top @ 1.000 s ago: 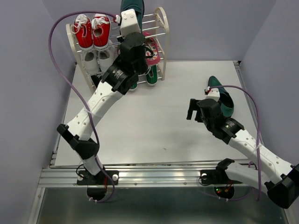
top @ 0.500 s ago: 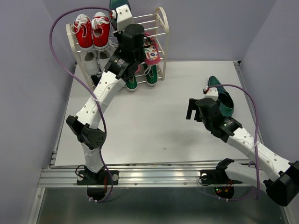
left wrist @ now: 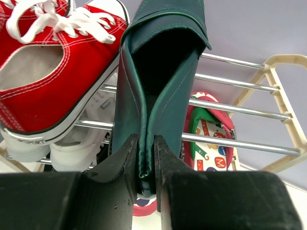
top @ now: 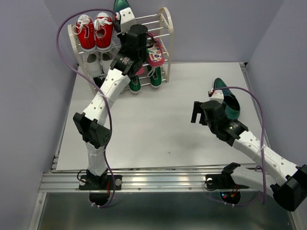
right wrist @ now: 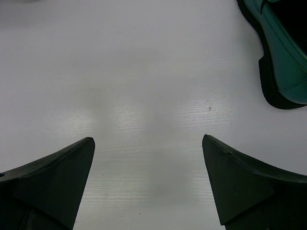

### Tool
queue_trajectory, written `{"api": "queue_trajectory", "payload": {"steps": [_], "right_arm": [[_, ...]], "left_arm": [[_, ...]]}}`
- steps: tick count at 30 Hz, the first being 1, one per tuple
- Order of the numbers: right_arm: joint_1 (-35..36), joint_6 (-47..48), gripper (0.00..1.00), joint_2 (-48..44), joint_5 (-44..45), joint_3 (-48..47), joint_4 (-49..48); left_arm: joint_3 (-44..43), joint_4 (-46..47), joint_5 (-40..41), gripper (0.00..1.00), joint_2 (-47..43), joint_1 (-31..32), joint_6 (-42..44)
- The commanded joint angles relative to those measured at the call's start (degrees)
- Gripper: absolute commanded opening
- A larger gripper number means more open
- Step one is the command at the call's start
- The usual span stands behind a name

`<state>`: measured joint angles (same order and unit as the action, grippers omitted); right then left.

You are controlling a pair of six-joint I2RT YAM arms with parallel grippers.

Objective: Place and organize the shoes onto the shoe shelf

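My left gripper [left wrist: 146, 158] is shut on the heel edge of a dark green glossy loafer [left wrist: 160, 72] and holds it over the top tier of the shoe shelf [top: 165, 28], beside the red sneakers [left wrist: 48, 72]. From above, the loafer [top: 121, 5] shows at the shelf's top. The flip-flops [left wrist: 211, 139] lie on the middle tier. The green canvas sneakers [top: 144, 81] sit on the bottom tier. A second dark green loafer [top: 229, 103] lies on the table at the right, also in the right wrist view [right wrist: 283, 52]. My right gripper [right wrist: 148, 158] is open and empty just left of it.
Red sneakers [top: 95, 31] fill the left of the top tier, with white sneakers [top: 100, 60] below them. The shelf stands against the back wall. Purple walls close in left and right. The white table [top: 153, 129] lies between the arms.
My left arm has stretched farther back and left, carrying the loafer over the shelf's top tier next to the red sneakers. The right arm has hardly moved.
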<state>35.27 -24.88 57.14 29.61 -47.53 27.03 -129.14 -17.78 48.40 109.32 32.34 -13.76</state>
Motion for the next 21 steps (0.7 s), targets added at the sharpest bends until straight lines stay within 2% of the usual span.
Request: {"api": "queue_trajectory", "payload": {"steps": [1, 12, 17, 18, 19, 21], "right_arm": [[-0.2, 0.27, 1.0, 0.16, 0.89, -2.39, -0.05], [-0.2, 0.01, 1.0, 0.16, 1.33, -2.57, 0.31], [-0.2, 0.1, 1.0, 0.07, 1.33, -2.48, 0.57], [-0.2, 0.01, 1.0, 0.07, 1.25, -2.39, 0.57], [-0.2, 0.01, 1.0, -0.02, 1.24, -2.31, 0.66], [-0.2, -0.08, 1.0, -0.28, 1.42, -2.22, 0.83]], "left_arm": [[-5.86, 8.38, 0.38, 0.0, -1.57, -0.78, -1.71], [-6.38, 8.73, -4.19, 0.0, -0.51, -1.84, -2.15], [-8.14, 7.68, -2.09, 0.0, 0.46, -1.93, -2.85], [-8.06, 7.76, -2.17, 0.11, 0.37, -2.01, -2.68], [-7.79, 7.41, -2.61, 0.28, 0.2, -2.1, -2.68], [-7.18, 6.88, -3.92, 0.35, -0.16, -2.1, -3.38]]}}
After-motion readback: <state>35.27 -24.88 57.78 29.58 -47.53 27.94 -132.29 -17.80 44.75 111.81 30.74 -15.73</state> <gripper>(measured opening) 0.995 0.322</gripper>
